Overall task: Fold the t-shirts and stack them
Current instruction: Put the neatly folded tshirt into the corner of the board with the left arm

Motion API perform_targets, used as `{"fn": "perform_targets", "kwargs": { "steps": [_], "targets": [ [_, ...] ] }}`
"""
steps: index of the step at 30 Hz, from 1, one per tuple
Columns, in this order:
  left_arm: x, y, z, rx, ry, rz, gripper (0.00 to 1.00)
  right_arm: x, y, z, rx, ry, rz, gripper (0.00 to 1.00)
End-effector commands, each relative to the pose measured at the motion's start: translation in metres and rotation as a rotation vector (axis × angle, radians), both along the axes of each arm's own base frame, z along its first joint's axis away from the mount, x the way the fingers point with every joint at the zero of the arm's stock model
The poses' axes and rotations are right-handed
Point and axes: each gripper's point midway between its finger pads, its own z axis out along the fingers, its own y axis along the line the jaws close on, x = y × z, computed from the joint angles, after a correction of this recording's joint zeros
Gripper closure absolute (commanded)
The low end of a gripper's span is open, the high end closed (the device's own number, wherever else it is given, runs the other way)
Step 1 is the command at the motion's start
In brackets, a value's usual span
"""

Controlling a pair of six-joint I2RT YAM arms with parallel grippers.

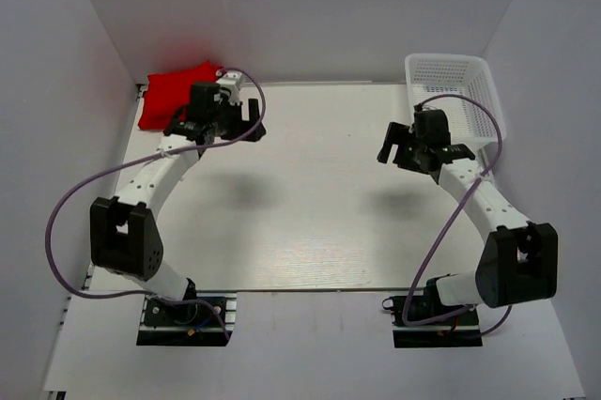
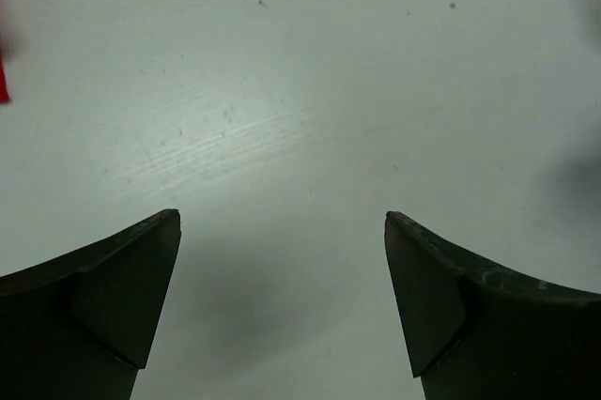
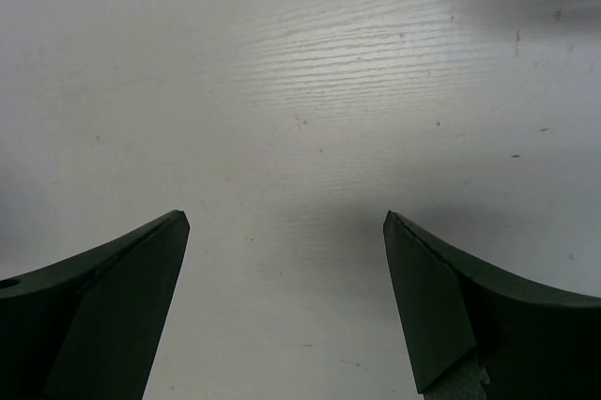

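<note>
Red shirts (image 1: 172,92) lie in the far-left corner, just beside the left gripper (image 1: 252,120); it and the right gripper (image 1: 387,145) gape wide, empty

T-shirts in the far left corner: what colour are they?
The t-shirts are plain bright red; the top view shows them best.

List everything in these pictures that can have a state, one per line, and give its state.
Left end effector: open, holding nothing.
Right end effector: open, holding nothing.
T-shirts: in a compact red pile at the far left corner of the table, not gripped.
Basket: upright at the far right corner, nothing visible inside.
</note>
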Motion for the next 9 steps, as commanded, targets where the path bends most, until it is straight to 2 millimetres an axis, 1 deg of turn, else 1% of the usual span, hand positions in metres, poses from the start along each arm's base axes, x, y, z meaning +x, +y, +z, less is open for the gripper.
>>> {"fn": "perform_targets", "kwargs": {
  "steps": [1, 2, 3, 5, 6, 7, 8, 9],
  "targets": [
    [-0.015, 0.011, 0.012, -0.016, -0.037, 0.117, 0.0, 0.0, 0.016, 0.021, 0.079, -0.113, 0.072, 0.1],
    [-0.023, 0.003, 0.007, -0.005, -0.023, 0.102, 0.0, -0.002, 0.018, 0.016, 0.09, -0.114, 0.074, 0.1],
    [-0.028, 0.002, 0.006, 0.002, -0.019, 0.101, 0.0, -0.005, 0.019, 0.013, 0.109, -0.116, 0.082, 0.1],
    [-0.035, 0.001, 0.01, 0.024, -0.034, 0.103, 0.0, -0.007, 0.021, 0.018, 0.123, -0.151, 0.09, 0.1],
    [-0.035, 0.003, 0.014, 0.027, -0.044, 0.112, 0.0, -0.011, 0.021, 0.017, 0.127, -0.155, 0.094, 0.1],
    [-0.039, -0.002, 0.009, 0.03, -0.034, 0.099, 0.0, -0.012, 0.024, 0.017, 0.139, -0.159, 0.108, 0.1],
    [-0.039, 0.0, 0.015, 0.03, -0.049, 0.106, 0.0, -0.014, 0.025, 0.022, 0.147, -0.176, 0.114, 0.1],
    [-0.041, -0.002, 0.018, 0.031, -0.059, 0.105, 0.0, -0.014, 0.023, 0.021, 0.141, -0.184, 0.114, 0.1]
  ]
}}
